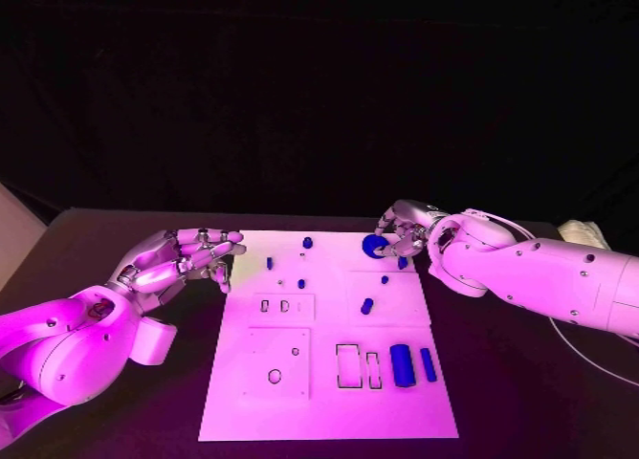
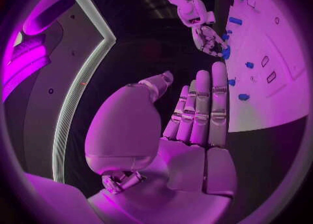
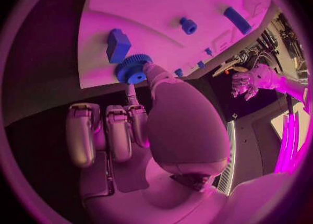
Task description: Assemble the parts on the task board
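Note:
The white task board (image 1: 326, 392) lies in the middle of the black table. My right hand (image 1: 407, 232) is over the board's far right corner and pinches a round blue gear (image 1: 376, 246) between thumb and a finger; the right wrist view shows the gear (image 3: 133, 69) at the thumb tip, beside a blue block (image 3: 118, 45). My left hand (image 1: 186, 258) hovers at the board's left edge with its fingers (image 2: 202, 109) stretched out and nothing in it. A thick blue cylinder (image 1: 401, 364) and a thin blue bar (image 1: 428, 364) lie at the near right, by rectangular slots (image 1: 350, 365).
Several small blue pieces are scattered over the board's far half, among them one at mid-board (image 1: 366, 306) and one at the far edge (image 1: 307, 243). A pale box (image 1: 6, 244) stands off the table's left side. A white cable (image 1: 596, 359) runs under my right arm.

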Available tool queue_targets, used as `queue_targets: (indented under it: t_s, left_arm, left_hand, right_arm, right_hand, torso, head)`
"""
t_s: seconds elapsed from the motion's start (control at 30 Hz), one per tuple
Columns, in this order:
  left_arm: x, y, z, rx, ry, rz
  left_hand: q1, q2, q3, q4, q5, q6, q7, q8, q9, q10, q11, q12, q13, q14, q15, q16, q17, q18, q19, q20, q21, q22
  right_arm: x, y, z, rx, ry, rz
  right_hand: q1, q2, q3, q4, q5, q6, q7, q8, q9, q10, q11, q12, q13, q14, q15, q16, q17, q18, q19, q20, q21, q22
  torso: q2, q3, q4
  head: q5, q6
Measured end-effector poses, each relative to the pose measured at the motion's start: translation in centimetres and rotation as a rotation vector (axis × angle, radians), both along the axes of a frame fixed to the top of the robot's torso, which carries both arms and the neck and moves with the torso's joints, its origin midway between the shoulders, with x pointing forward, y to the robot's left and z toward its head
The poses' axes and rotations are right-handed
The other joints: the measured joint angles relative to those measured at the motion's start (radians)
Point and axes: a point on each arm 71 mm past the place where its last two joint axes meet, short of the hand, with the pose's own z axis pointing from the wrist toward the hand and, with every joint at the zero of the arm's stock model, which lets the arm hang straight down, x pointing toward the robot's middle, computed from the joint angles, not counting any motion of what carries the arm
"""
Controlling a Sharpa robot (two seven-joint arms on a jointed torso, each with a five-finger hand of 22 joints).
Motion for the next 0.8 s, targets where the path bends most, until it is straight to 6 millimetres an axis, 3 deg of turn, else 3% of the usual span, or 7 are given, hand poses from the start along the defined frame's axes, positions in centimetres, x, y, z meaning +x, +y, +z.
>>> queue_targets:
  t_s: [0.57, 0.7, 0.8]
  left_arm:
    - [0.02, 0.01, -0.01, 0.001, 0.001, 0.000]
    - [0.02, 0.02, -0.02, 0.002, 0.001, 0.000]
    - [0.02, 0.02, -0.02, 0.002, 0.002, 0.000]
  left_hand:
    - [0.000, 0.000, 0.000, 0.000, 0.000, 0.000, 0.000, 0.000, 0.000, 0.000, 0.000, 0.000, 0.000, 0.000, 0.000, 0.000, 0.000, 0.000, 0.000, 0.000, 0.000, 0.000]
    - [0.000, 0.000, 0.000, 0.000, 0.000, 0.000, 0.000, 0.000, 0.000, 0.000, 0.000, 0.000, 0.000, 0.000, 0.000, 0.000, 0.000, 0.000, 0.000, 0.000, 0.000, 0.000]
    - [0.000, 0.000, 0.000, 0.000, 0.000, 0.000, 0.000, 0.000, 0.000, 0.000, 0.000, 0.000, 0.000, 0.000, 0.000, 0.000, 0.000, 0.000, 0.000, 0.000, 0.000, 0.000]
  right_arm:
    - [0.28, 0.12, -0.07, -0.005, 0.003, -0.003]
    - [0.31, 0.09, -0.07, -0.008, 0.002, -0.003]
    - [0.31, 0.12, -0.05, -0.015, 0.000, -0.001]
  right_hand:
    - [0.017, 0.017, 0.044, 0.005, 0.019, 0.021, -0.007, 0.007, -0.001, 0.003, -0.004, 0.004, 0.000, 0.000, 0.000, 0.000, 0.000, 0.000, 0.000, 0.000, 0.008, 0.000]
    - [0.017, 0.017, 0.048, 0.001, 0.019, 0.021, -0.007, 0.007, -0.002, 0.003, -0.004, 0.004, 0.000, 0.000, 0.000, 0.000, 0.000, -0.015, 0.000, 0.000, 0.008, 0.000]
    - [0.023, 0.011, 0.058, -0.003, 0.021, 0.021, -0.007, 0.006, -0.004, 0.003, -0.004, 0.004, 0.000, 0.000, 0.000, 0.000, 0.000, -0.015, 0.000, 0.000, 0.008, 0.000]
  torso:
    - [0.000, -0.0005, 0.0006]
    - [0.000, -0.0005, 0.0006]
    - [0.000, -0.0005, 0.0003]
  head:
    - [0.001, -0.004]
    - [0.000, -0.005]
    - [0.000, -0.006]
